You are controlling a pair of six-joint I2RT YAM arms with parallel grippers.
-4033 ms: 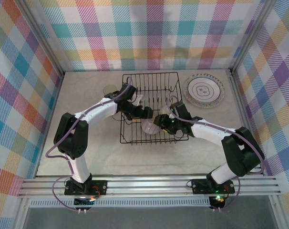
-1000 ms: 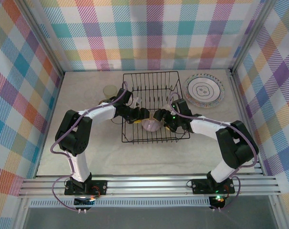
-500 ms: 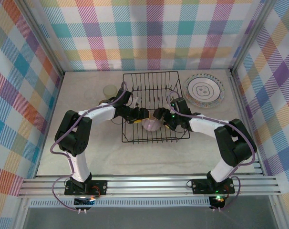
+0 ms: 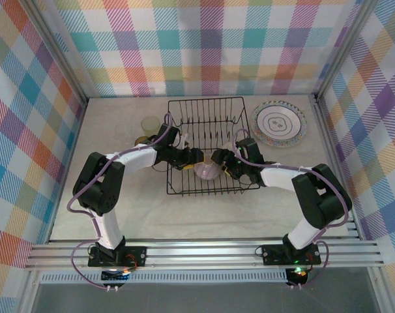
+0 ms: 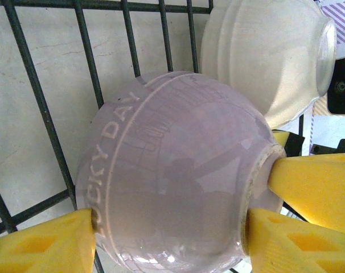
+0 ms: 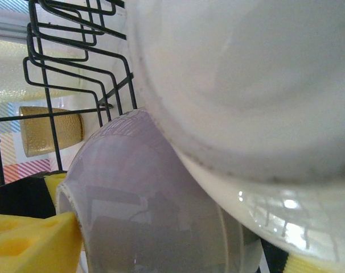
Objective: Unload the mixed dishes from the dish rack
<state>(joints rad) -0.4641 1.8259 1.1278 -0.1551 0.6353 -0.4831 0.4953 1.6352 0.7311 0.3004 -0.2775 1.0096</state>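
Left fingers (image 5: 44,242) clamped on lilac bowl (image 5: 172,170), one pad at rim, other at foot ring. Right fingers (image 6: 21,242) spread wide: one pad touches that bowl's foot, cream bowl (image 6: 235,74) lies between them; grip unclear. Both bowls in rack (image 4: 204,100), near half, tipped on sides; rack against table's (image 4: 119,195) far edge, middle.

the only readable text is on the lilac bowl (image 5: 172,170). raised letters follow the curved band just under its rim and read "ucky day". one more letter before the "u" is mostly hidden, probably an "l".
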